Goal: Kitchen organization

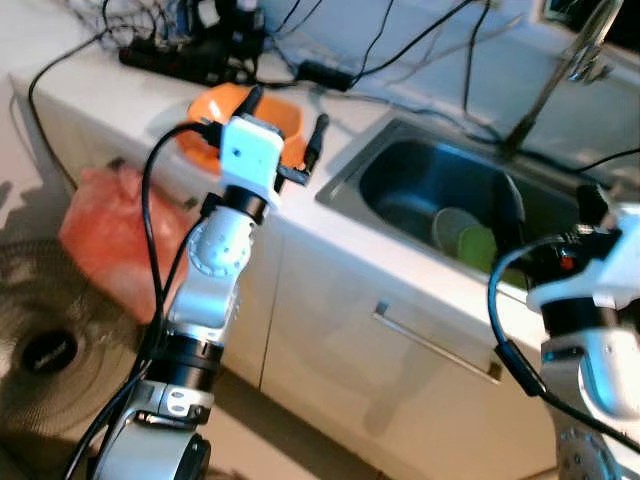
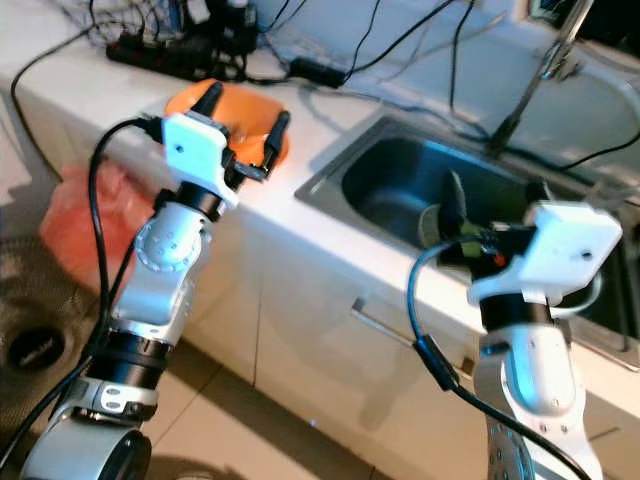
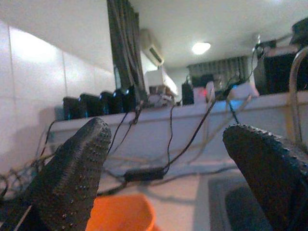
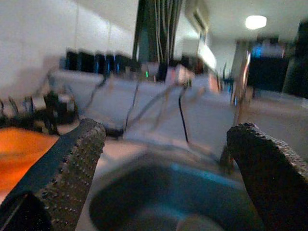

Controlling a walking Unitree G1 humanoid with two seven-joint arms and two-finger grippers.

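An orange bowl (image 1: pixel 205 108) sits on the white counter (image 1: pixel 120 100) left of the steel sink (image 1: pixel 420 180). My left gripper (image 1: pixel 285 125) hovers open just above the bowl's near rim, holding nothing; the left wrist view shows the bowl (image 3: pixel 122 211) low between the fingers. In the sink lie a pale plate and a green dish (image 1: pixel 470 240). Above the sink's near edge my right gripper (image 1: pixel 550 215) stands open and empty. The right wrist view looks over the blurred sink basin (image 4: pixel 163 202), with the orange bowl (image 4: pixel 19 149) off to one side.
A black power strip (image 1: pixel 180 60) and tangled cables lie at the back of the counter. A faucet (image 1: pixel 560 70) rises behind the sink. Below are cabinet doors with a bar handle (image 1: pixel 435 345), an orange plastic bag (image 1: pixel 110 240) and a round electric fan (image 1: pixel 40 340).
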